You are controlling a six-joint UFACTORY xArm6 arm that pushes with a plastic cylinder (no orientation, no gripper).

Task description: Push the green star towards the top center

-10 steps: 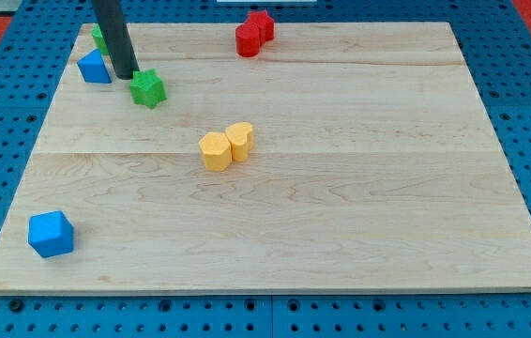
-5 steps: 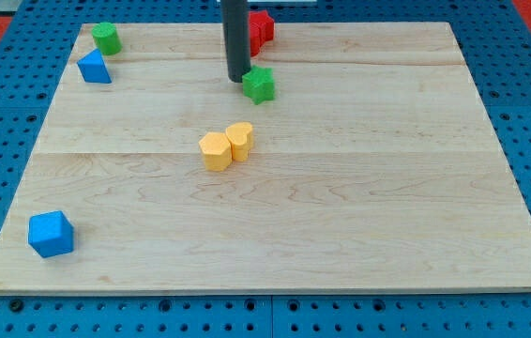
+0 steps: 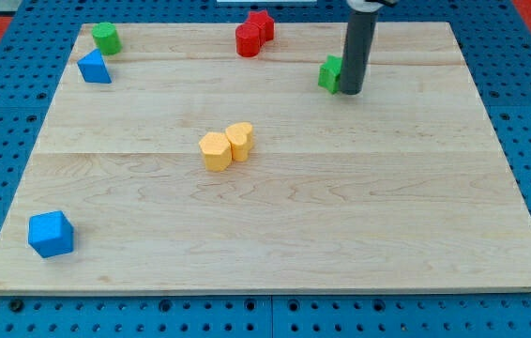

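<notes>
The green star (image 3: 329,72) lies near the view's top, right of centre, partly hidden behind my dark rod. My tip (image 3: 352,92) rests on the board right against the star's right side, slightly in front of it. The red blocks stand to the star's upper left.
Two red blocks (image 3: 253,32) sit together at the top centre. A green cylinder (image 3: 106,38) and a blue triangle (image 3: 94,68) are at the top left. Two yellow blocks (image 3: 225,145) touch near the middle. A blue block (image 3: 51,234) is at the bottom left.
The green star has slid from the top left to right of the top centre. My rod moved right with it and now stands on the star's right side instead of its left.
</notes>
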